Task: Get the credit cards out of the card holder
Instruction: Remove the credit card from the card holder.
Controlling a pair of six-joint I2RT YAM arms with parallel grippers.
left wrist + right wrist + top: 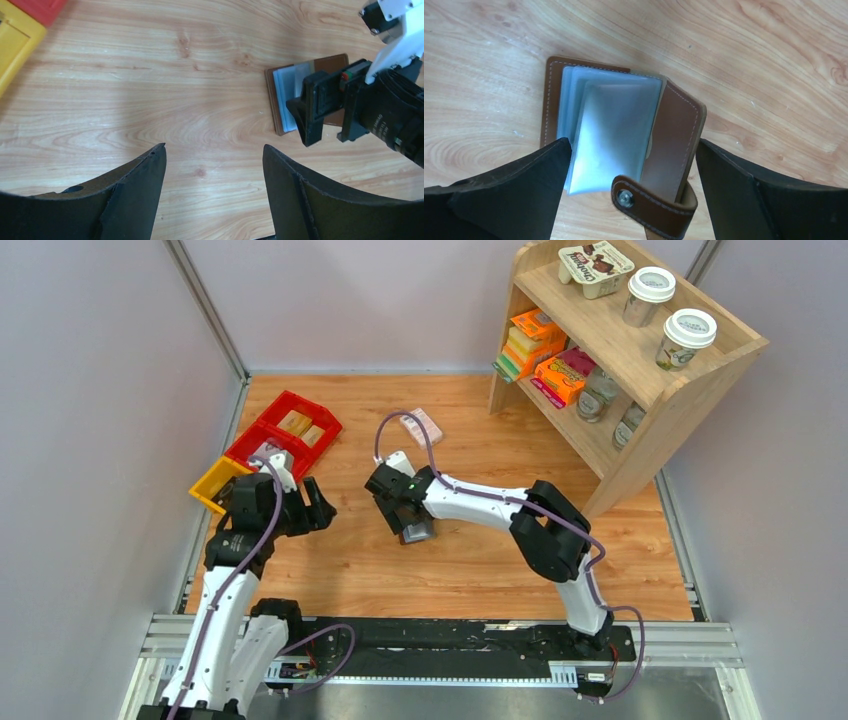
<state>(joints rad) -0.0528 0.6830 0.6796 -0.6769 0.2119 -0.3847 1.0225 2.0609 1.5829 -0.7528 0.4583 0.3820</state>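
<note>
The card holder point(674, 125) is a brown leather wallet lying open on the wooden table, its pale blue-grey pockets point(614, 125) fanned up and its snap tab point(654, 205) curled toward the camera. My right gripper point(634, 142) hangs open just above it, a finger on either side and touching nothing. From above, the card holder point(420, 533) peeks out under the right gripper point(408, 515). My left gripper point(214, 146) is open and empty over bare wood, left of the card holder point(280, 95). No credit cards show; the pockets hide anything inside.
Red bins point(290, 425) holding yellowish blocks and a yellow bin point(215, 483) sit at the far left beside the left gripper point(312, 508). A pink-and-white box point(422, 425) lies behind the right arm. A wooden shelf point(620, 350) with cups and packets stands at the back right.
</note>
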